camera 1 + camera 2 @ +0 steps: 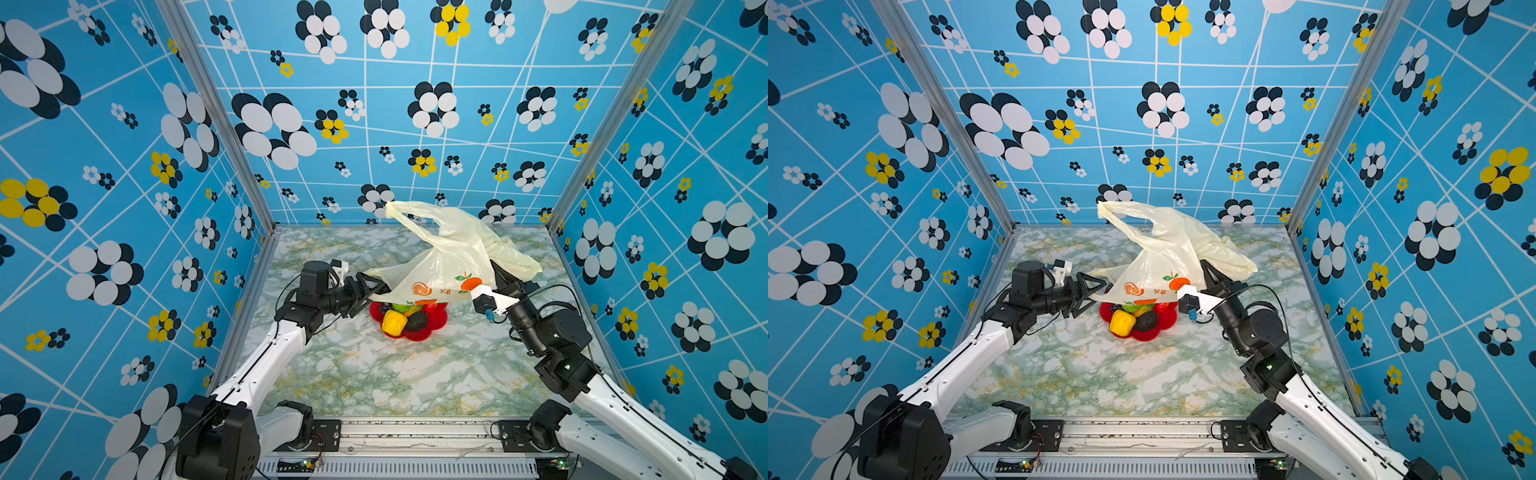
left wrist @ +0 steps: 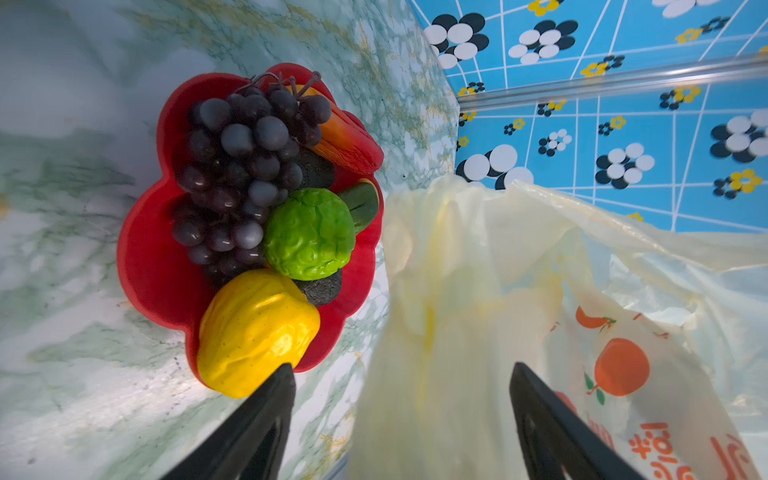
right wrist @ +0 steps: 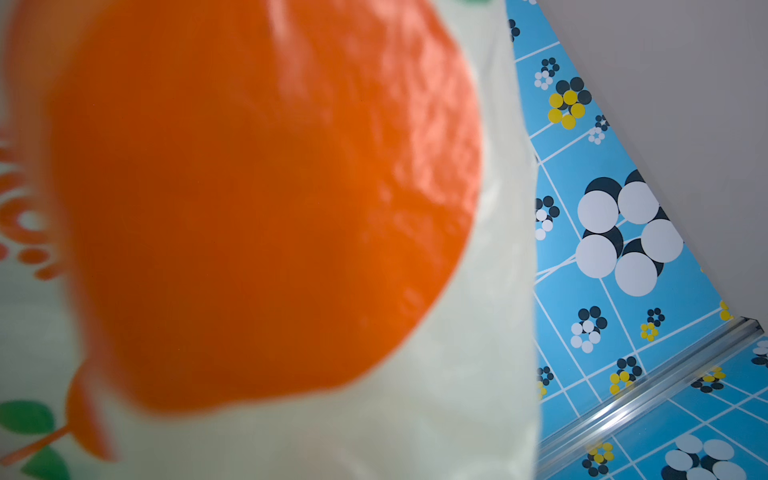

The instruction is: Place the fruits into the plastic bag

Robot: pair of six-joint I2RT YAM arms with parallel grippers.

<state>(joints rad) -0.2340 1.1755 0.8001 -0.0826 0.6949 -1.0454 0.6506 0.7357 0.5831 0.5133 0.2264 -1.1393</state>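
Observation:
The plastic bag (image 1: 449,257) (image 1: 1167,253), pale yellow with orange fruit prints, hangs lifted above the table's middle, one handle sticking up. My right gripper (image 1: 494,266) (image 1: 1206,266) reaches up into its folds, shut on it, fingertips hidden. The bag (image 3: 457,374) fills most of the right wrist view. My left gripper (image 1: 376,291) (image 2: 403,370) stands open at the bag's (image 2: 478,291) lower left edge, a fold between its jaws. The fruits lie below in a red dish (image 2: 145,257): grapes (image 2: 237,174), green ball (image 2: 309,232), yellow piece (image 1: 394,323) (image 2: 253,332), avocado (image 1: 417,321), cucumber (image 2: 363,201), red-orange piece (image 2: 345,137).
The red flower-shaped dish (image 1: 441,322) sits mid-table, partly under the hanging bag. Blue flowered walls with metal posts (image 1: 216,112) close in the marble-patterned table (image 1: 374,374) on three sides. A metal rail (image 1: 415,432) runs along the front edge between the arm bases.

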